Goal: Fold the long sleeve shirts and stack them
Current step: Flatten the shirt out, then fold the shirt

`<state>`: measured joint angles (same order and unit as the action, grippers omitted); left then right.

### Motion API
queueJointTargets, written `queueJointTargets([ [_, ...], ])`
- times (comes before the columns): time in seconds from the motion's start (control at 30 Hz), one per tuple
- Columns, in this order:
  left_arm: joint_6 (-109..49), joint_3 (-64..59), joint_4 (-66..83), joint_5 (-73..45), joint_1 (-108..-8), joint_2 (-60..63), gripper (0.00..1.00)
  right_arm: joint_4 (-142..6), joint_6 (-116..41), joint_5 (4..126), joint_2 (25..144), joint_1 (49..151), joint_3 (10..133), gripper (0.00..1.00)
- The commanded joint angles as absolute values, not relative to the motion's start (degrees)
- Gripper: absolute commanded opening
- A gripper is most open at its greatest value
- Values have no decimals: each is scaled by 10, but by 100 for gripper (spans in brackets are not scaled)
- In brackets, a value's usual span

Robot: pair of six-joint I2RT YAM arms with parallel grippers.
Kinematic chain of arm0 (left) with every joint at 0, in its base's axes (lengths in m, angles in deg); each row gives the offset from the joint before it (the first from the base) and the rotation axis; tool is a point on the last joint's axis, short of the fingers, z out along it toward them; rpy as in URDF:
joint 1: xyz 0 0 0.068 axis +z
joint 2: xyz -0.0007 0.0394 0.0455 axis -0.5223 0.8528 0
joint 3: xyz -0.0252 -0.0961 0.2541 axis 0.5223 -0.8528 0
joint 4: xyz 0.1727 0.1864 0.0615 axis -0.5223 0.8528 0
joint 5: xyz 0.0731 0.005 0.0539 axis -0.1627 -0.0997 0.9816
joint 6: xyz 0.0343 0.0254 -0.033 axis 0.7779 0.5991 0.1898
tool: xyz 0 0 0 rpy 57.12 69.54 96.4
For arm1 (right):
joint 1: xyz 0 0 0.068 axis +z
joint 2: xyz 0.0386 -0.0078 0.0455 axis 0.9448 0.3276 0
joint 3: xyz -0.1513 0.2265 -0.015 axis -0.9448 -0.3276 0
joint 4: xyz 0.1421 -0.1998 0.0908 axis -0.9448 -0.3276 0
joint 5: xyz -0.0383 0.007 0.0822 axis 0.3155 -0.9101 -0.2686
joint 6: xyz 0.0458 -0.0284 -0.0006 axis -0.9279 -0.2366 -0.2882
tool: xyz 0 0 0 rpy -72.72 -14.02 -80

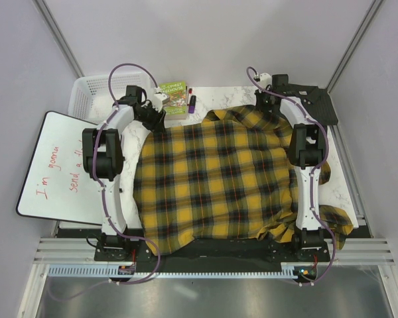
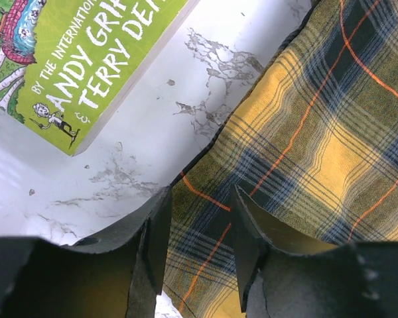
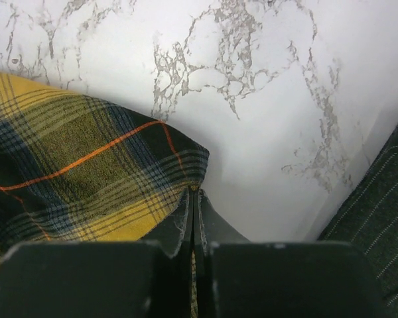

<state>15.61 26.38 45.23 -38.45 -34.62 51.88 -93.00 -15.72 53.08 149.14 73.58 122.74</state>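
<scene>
A yellow-and-black plaid long sleeve shirt [image 1: 215,179] lies spread flat over most of the marble table, one part hanging off the front right edge. My left gripper [image 1: 154,119] is at its far left corner. In the left wrist view its jaws [image 2: 201,199] stand apart, straddling the plaid edge [image 2: 305,132] without pinching it. My right gripper [image 1: 265,101] is at the far right corner, and its fingers [image 3: 194,192] are shut on the plaid hem [image 3: 86,165]. A dark charcoal shirt [image 1: 316,101] lies folded at the far right, seen as pinstriped cloth [image 3: 381,205] beside the right gripper.
A green book [image 1: 174,97] lies just beyond the left gripper, its cover [image 2: 73,53] close to the shirt corner, with a purple marker [image 1: 192,103] beside it. A white basket [image 1: 93,93] stands at the far left and a whiteboard [image 1: 56,165] lies at the left.
</scene>
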Motion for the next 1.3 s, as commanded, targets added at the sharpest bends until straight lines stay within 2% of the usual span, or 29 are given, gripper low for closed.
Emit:
queueJointTargets([
  [0.0, 187, 277, 461, -383, -356, 525, 45, -922, -164, 511, 1435, 720, 1246, 0],
  [0.17, 196, 277, 469, -378, -362, 523, 34, -919, -171, 501, 1413, 711, 1242, 0],
  [0.2, 196, 278, 470, -378, -363, 522, 26, -919, -171, 498, 1411, 711, 1241, 0],
  [0.3, 197, 280, 473, -379, -363, 512, 12, -919, -175, 493, 1399, 711, 1239, 0],
  [0.37, 196, 279, 474, -378, -363, 497, 10, -919, -177, 491, 1391, 711, 1235, 0],
  [0.43, 188, 282, 474, -372, -363, 487, 2, -919, -178, 487, 1384, 694, 1230, 0],
  [0.83, 207, 261, 436, -317, -362, 405, 2, -919, -187, 467, 1328, 650, 1217, 0],
  [1.27, 241, 195, 422, -332, -368, 351, 2, -939, -214, 395, 1288, 627, 1183, 0],
])
